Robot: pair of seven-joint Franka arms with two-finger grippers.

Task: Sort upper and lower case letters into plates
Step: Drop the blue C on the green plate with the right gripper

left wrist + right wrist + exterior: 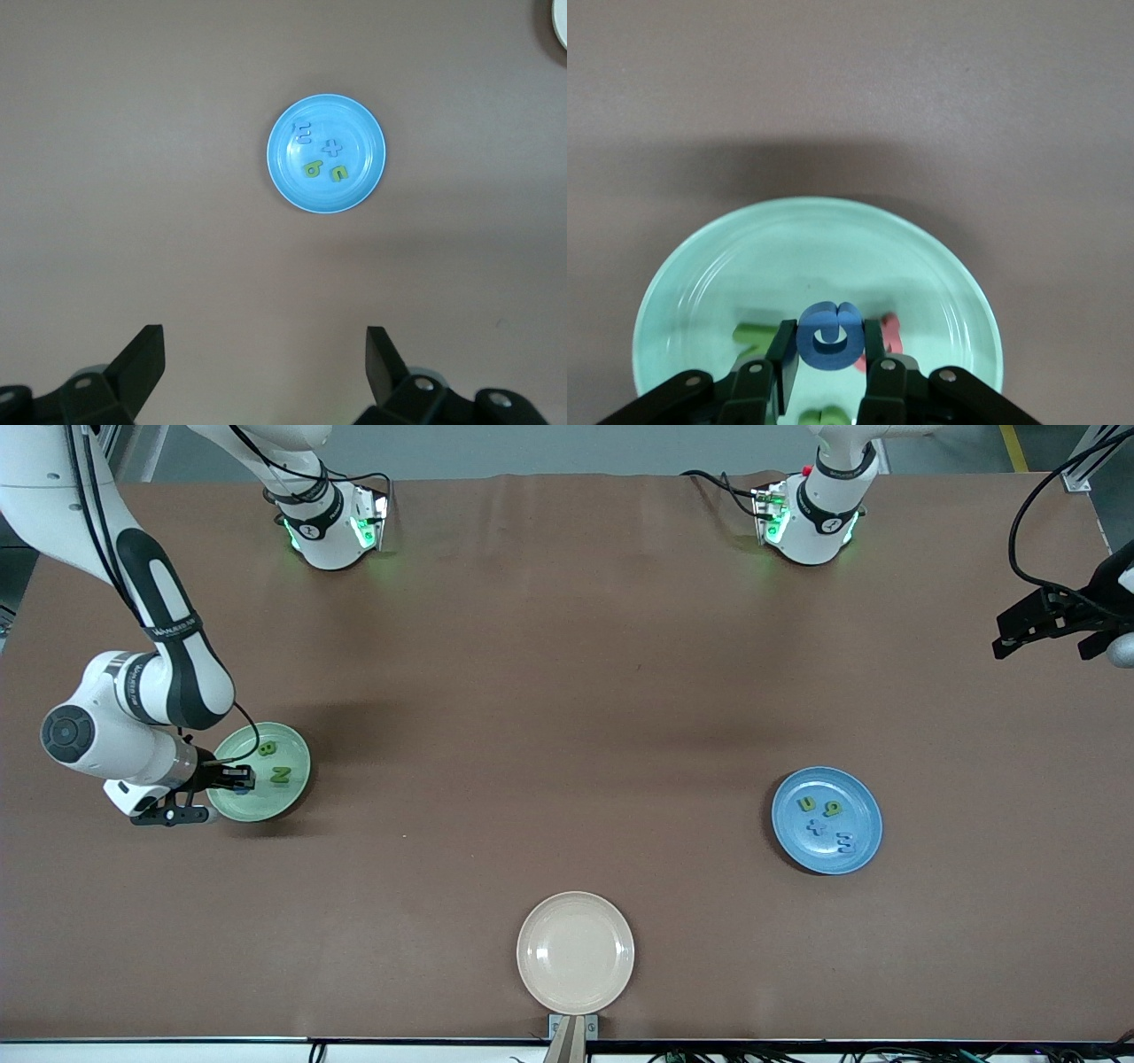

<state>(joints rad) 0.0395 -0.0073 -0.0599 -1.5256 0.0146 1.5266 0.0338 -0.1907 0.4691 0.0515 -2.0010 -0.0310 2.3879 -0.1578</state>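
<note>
Pinched edge-on by the closed right gripper (829,354) over the glossy pale green plate (292,784), the small flat blue letter G (828,335) looks light and stiff; the left gripper (266,354) waits open.

I'm seeing a cream-beige plate (575,953) sitting on the brown table (567,646), close to the edge nearest the front camera and about midway between the two ends. Nothing is lying in it. A small bracket (572,1027) is sitting just beside its rim at the table edge.
</note>
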